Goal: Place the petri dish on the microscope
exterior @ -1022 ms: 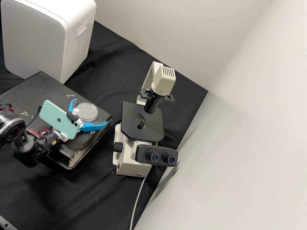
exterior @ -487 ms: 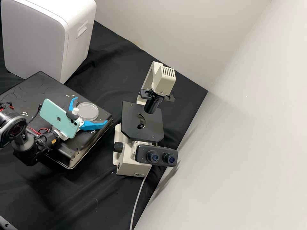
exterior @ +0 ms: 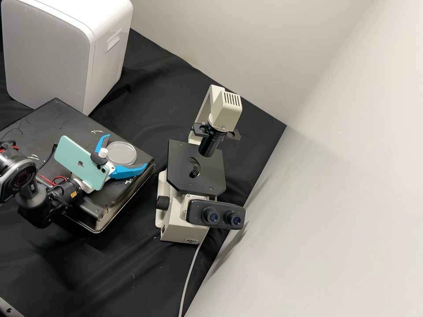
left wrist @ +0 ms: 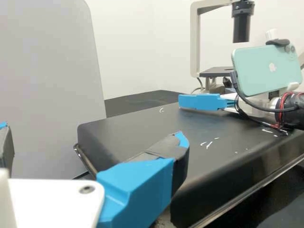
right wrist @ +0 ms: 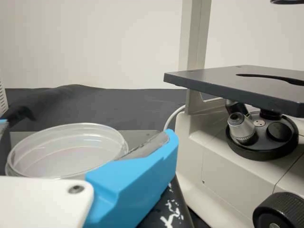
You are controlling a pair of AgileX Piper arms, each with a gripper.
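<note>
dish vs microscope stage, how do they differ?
The dish is round and clear; the stage is a black rectangular plate with a slot. The dish lies low on the black case; the stage stands higher on the microscope. Both lie flat.

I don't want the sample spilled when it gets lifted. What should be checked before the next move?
1. Petri dish sits between the right gripper's open fingers: ok.
2. Fingers touching the dish rim: cannot tell.
3. Dish lies flat on the black case: ok.
4. Microscope stage bare: ok.
5. Room for the dish under the condenser: cannot tell.
6. Left gripper away from the dish: ok, open at the case's opposite edge.
</note>
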